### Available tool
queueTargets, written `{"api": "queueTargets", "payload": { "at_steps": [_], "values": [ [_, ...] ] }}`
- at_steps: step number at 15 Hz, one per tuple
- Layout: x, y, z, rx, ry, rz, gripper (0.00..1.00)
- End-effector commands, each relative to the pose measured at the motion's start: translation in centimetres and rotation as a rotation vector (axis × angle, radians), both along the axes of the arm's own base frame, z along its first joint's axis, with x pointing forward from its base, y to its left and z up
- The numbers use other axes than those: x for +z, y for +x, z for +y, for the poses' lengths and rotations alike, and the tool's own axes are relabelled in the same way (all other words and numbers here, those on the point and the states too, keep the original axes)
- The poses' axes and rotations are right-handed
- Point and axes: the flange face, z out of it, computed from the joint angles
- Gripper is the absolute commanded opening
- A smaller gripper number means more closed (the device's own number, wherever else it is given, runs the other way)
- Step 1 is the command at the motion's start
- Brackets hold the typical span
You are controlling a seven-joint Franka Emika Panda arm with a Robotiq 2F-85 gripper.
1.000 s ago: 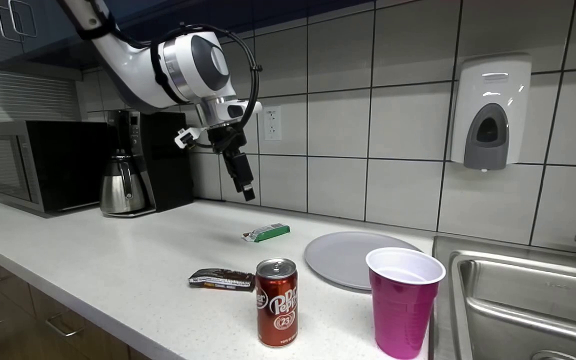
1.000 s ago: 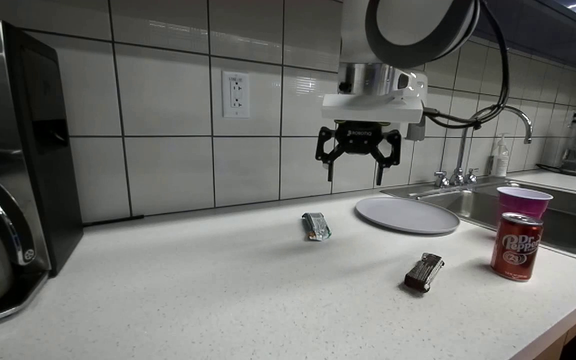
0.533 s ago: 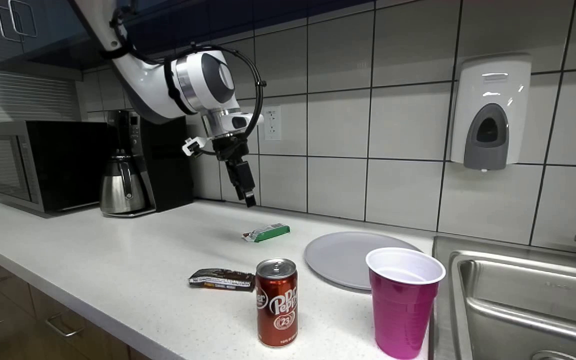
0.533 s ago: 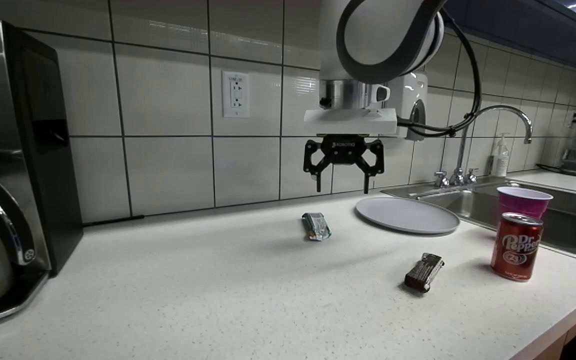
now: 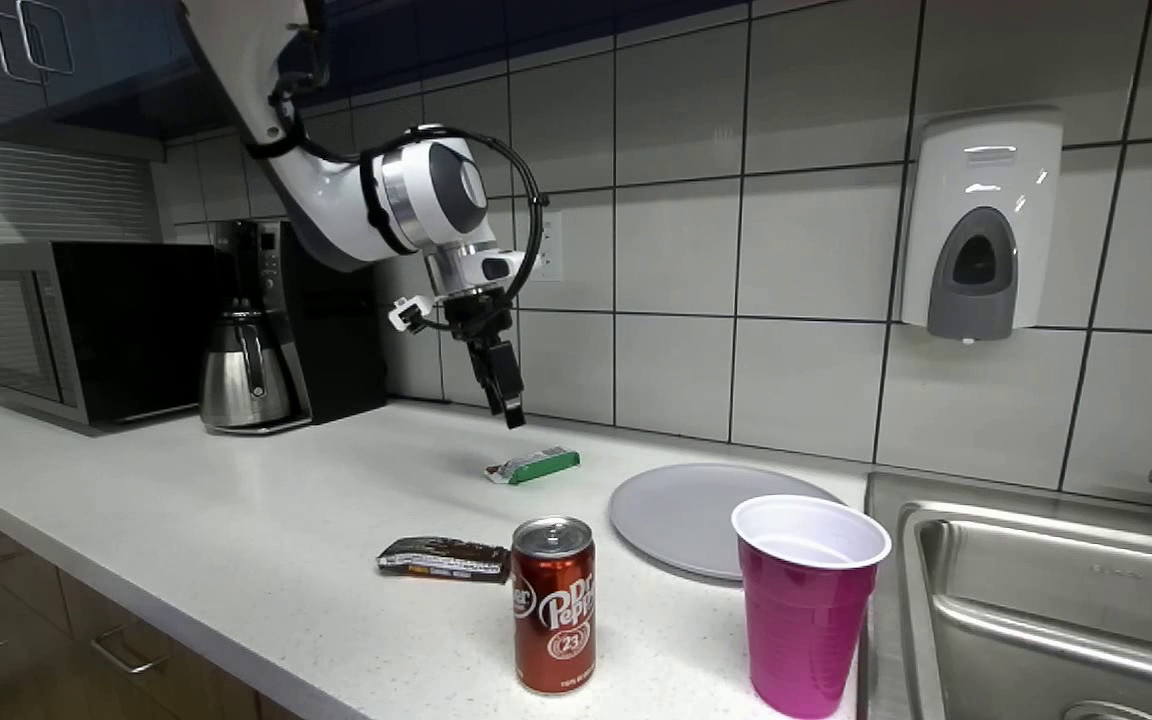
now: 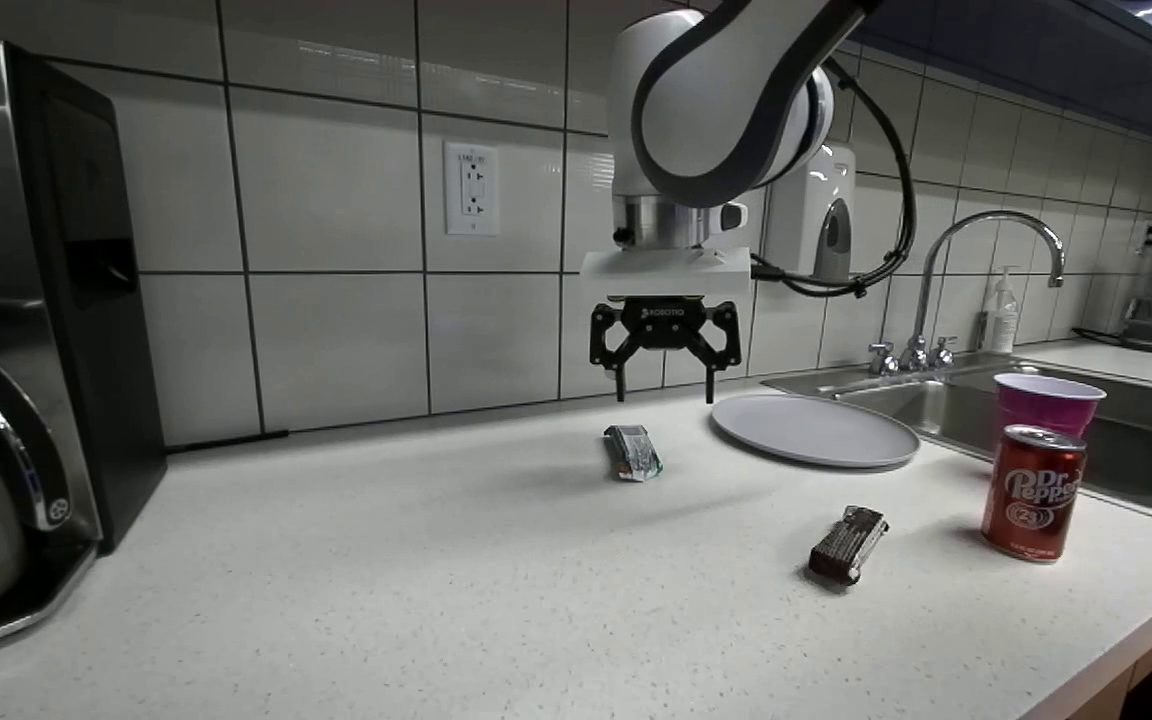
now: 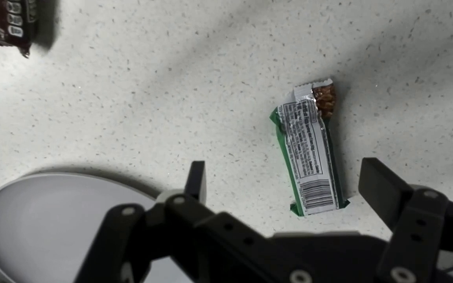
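Observation:
My gripper is open and empty, pointing down above the counter; it also shows in an exterior view and the wrist view. Nearest below it is a green and silver wrapped bar, lying flat; it shows in both exterior views. In the wrist view the bar appears between the two fingers, apart from them. A dark brown wrapped bar lies farther off, at the wrist view's top left corner. A grey plate lies beside the green bar, partly behind a finger in the wrist view.
A red Dr Pepper can and a magenta cup stand upright near the steel sink. A coffee maker with a steel carafe and a microwave stand at the far end. A tiled wall backs the counter.
The arm has moved down toward the green bar, and leftward in the exterior view facing the gripper. The gripper's fingers have stayed fully open. The objects on the counter have not moved.

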Motion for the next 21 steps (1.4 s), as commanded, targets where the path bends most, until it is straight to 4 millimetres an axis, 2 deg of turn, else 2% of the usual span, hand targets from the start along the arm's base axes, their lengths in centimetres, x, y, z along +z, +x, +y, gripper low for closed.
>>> {"api": "queueTargets", "payload": {
  "at_steps": [1, 12, 21],
  "values": [
    [-0.6, 2.1, 0.1, -0.024, 0.007, 0.015, 1.0],
    [-2.5, 5.1, 0.3, -0.065, 0.068, 0.052, 1.0],
    [-2.6, 5.8, 0.0, -0.001, 0.037, 0.114, 1.0]
  ]
}}
